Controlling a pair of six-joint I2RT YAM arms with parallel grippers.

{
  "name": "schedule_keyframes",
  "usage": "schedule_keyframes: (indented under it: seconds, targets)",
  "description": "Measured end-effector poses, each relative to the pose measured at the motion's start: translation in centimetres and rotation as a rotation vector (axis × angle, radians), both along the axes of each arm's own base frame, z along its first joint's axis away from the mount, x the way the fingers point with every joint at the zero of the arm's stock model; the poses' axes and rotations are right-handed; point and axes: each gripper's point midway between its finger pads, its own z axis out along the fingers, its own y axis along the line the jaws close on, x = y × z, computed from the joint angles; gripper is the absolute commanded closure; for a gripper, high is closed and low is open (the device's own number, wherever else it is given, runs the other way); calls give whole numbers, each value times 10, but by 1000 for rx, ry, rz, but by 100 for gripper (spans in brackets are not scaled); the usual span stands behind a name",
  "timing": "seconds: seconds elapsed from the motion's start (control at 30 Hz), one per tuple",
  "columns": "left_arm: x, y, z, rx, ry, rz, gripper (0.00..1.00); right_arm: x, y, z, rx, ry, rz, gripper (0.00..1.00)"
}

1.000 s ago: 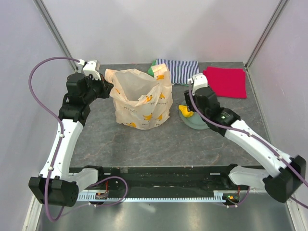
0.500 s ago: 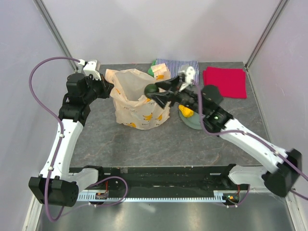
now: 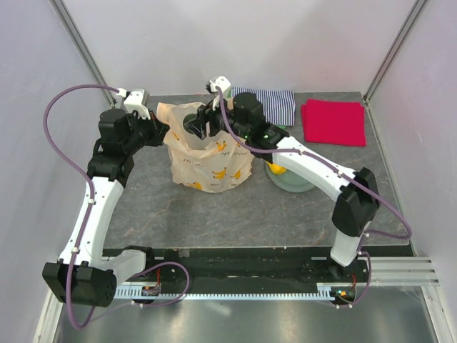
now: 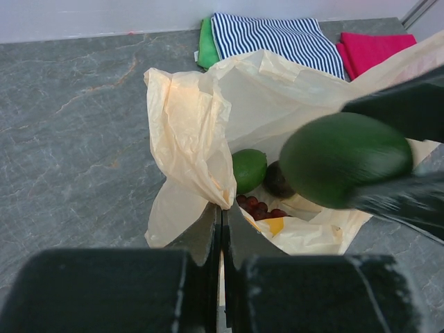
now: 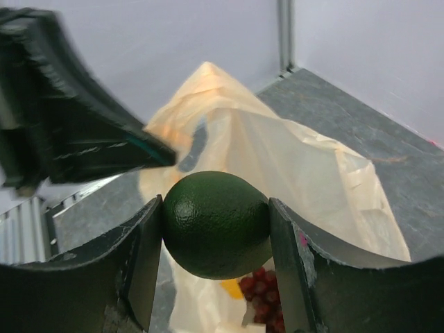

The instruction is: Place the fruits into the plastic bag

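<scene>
**Top view.** The left hand (image 3: 158, 131) was clenched on the left rim of the bag (image 3: 214, 161), which stood on the desk (image 3: 214, 211) with its mouth open. The right hand (image 3: 196, 128) hung over that mouth; what it gripped was too dark to make out from here. The right arm hid most of the plate (image 3: 294, 184), and a yellow fruit (image 3: 277, 169) on it showed only in part. A striped cloth (image 3: 275, 103) and a red cloth (image 3: 334, 120) lay at the back, the striped one partly behind the arm.

**Left wrist view.** The left hand's fingers were pressed together on a fold of the bag's rim. An avocado (image 4: 345, 159), blurred, sat between the right hand's dark fingers above the bag's mouth. Inside the bag lay a lime (image 4: 248, 170), grapes (image 4: 260, 207), a dark fruit (image 4: 277, 179) half hidden by the avocado, and a scrap of yellow (image 4: 274, 225) that could not be identified.

**Right wrist view.** The avocado was clamped between both fingers, touching each. Below it, grapes and some yellow showed in the bag, mostly covered. The left hand appeared at upper left as a dark blur.
</scene>
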Motion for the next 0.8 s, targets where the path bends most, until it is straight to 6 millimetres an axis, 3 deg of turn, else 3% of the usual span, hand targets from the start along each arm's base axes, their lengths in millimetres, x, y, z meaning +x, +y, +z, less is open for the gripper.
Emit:
schedule_keyframes:
  seconds: [0.23,0.4,0.57,0.8]
  targets:
    - [0,0,0,0,0,-1,98,44,8,-55,-190,130,-167,100]
    - [0,0,0,0,0,-1,98,61,-4,-106,-380,229,-266,100]
    - [0,0,0,-1,0,-2,98,55,-31,-154,-578,324,-327,100]
    - [0,0,0,-1,0,-2,98,35,-53,-181,-708,410,-324,100]
